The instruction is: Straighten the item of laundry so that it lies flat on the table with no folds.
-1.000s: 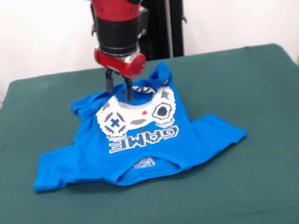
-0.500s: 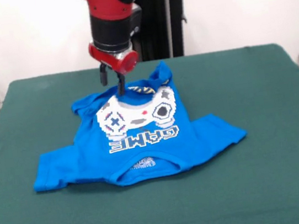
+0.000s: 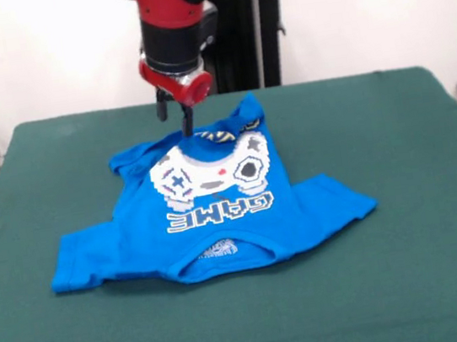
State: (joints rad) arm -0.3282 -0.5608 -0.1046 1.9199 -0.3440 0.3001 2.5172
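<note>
The blue T-shirt [image 3: 205, 212] lies mid-table [image 3: 431, 279], its hem end bunched up at the far side; the gripper [image 3: 177, 120] hangs above that bunch, fingers apart, empty; fabric looks light and limp; grasp the bunched hem edge.

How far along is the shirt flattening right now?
Done: both sleeves and the collar end of the T-shirt lie spread on the table. In hand: nothing; the gripper hangs open above the hem. Left: the hem end is bunched and folded near the controller print.
</note>
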